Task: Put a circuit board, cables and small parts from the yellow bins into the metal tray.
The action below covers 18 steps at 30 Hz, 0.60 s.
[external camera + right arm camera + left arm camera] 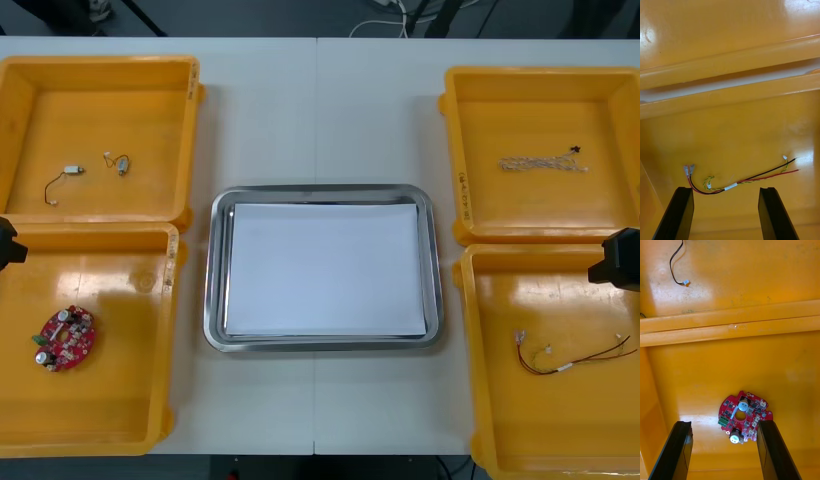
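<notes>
Round red circuit board (pixel 752 416), perhaps two capacitors (pixel 743 404), left gripper (pixel 724 423) spread above it, right gripper (pixel 726 189) spread above cable (pixel 730 186).

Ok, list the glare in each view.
Front view: pale sheen in the near left yellow plastic bin, gleaming rim on the shiny metal tray. Left wrist view: bright patch beside the round red circuit board. Right wrist view: highlight by one end of the red, black and yellow cable.

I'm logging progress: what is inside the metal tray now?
Inside the metal tray, a white lining covers the floor, hiding the metal beneath; no parts lie on it. The left tool hangs open over the circuit board, the right tool over a cable.
</notes>
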Motion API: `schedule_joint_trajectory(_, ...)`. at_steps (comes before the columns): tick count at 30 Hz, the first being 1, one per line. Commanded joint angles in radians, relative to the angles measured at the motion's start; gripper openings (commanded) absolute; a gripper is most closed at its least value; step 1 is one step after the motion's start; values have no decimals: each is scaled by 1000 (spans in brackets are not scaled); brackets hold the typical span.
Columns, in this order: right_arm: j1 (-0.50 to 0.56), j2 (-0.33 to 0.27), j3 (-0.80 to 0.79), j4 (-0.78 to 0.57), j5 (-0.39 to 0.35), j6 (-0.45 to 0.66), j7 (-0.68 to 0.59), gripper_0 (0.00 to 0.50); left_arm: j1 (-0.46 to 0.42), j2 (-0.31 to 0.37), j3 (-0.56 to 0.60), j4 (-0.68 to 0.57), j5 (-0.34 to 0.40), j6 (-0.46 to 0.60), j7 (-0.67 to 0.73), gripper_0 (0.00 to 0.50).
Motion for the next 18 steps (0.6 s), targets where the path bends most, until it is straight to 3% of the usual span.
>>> schedule_joint_trajectory(1, 12, -4, -6, -14, 5, 4, 5, 500, 17, -11, 17, -21, -10, 6, 110, 500)
schedule_joint_trajectory(8, 17, -5, -8, -14, 37, 4, -21, 500, 53, -37, -10, 12, -13, 6, 113, 500)
schedule_joint_trajectory(18, 47, -5, -20, -37, 69, 4, -55, 500, 33, -12, -29, 10, -15, 6, 144, 500)
